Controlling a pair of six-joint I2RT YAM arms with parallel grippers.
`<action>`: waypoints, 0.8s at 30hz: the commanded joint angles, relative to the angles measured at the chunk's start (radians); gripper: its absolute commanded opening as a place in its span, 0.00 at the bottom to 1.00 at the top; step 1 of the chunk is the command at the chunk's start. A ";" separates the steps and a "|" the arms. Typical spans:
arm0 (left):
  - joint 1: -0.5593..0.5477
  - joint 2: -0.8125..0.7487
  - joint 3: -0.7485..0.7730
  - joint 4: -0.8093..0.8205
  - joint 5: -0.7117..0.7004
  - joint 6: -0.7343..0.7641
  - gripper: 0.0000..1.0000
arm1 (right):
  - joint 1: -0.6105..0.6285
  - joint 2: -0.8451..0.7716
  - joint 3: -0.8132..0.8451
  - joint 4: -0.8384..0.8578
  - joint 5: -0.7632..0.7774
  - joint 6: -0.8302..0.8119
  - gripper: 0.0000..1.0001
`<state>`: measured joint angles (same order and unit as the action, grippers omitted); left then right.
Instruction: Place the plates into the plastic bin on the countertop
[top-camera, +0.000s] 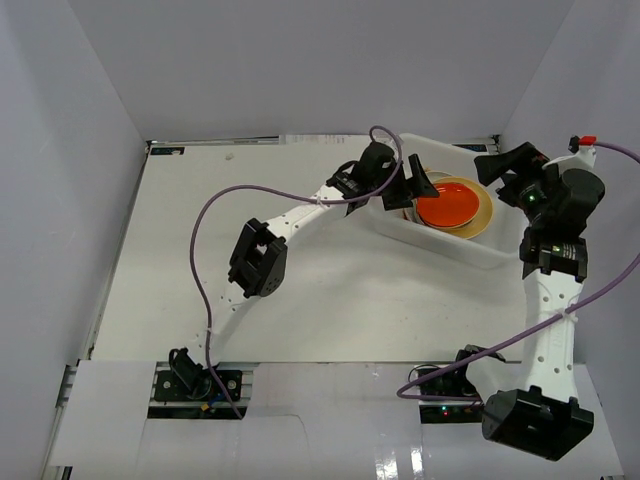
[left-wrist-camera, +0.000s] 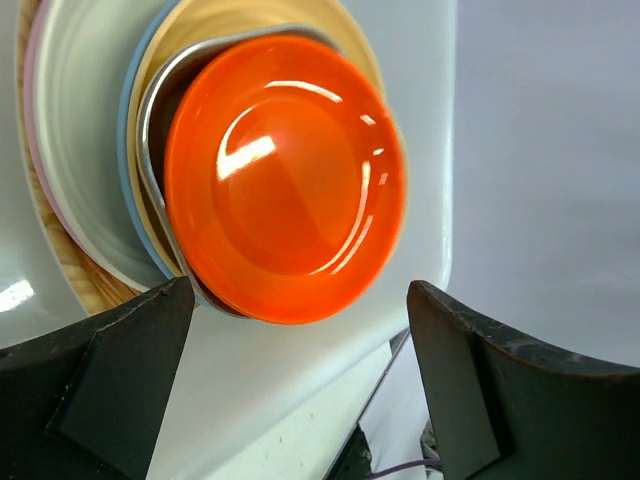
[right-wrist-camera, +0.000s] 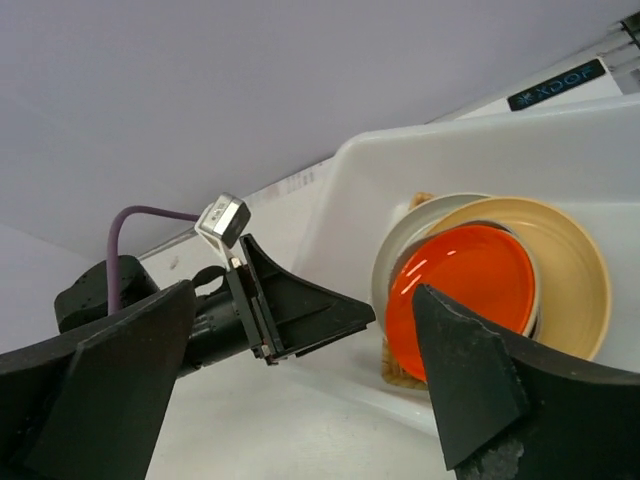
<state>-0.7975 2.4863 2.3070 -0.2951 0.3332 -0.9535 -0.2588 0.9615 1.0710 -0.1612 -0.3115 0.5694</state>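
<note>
Jaws spread, empty: left gripper (top-camera: 412, 186), right gripper (top-camera: 508, 165) at the plastic bin (top-camera: 450, 250)
Sloppy left exit could clip the orange plate (left-wrist-camera: 285, 180), imo.

White walls (top-camera: 300, 60) close in the far end and both sides; a black lettered label (right-wrist-camera: 556, 84) lies along the far edge.

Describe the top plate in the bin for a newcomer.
On the white countertop, find the translucent plastic bin at far right. Topping its stack is the glossy orange plate, the only vivid one among pale plates.
</note>
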 joint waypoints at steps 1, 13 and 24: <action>0.011 -0.231 -0.009 0.040 -0.063 0.135 0.98 | 0.006 -0.033 0.092 0.054 -0.115 0.026 0.90; 0.011 -1.028 -0.581 0.093 -0.229 0.475 0.98 | 0.010 -0.142 0.054 0.247 -0.513 0.179 0.90; 0.012 -1.977 -1.438 -0.048 -0.529 0.461 0.98 | 0.107 -0.438 -0.370 0.310 -0.534 0.159 0.90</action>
<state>-0.7876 0.6136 0.9909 -0.2218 -0.0700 -0.4980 -0.1555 0.5724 0.7639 0.1089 -0.8585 0.7246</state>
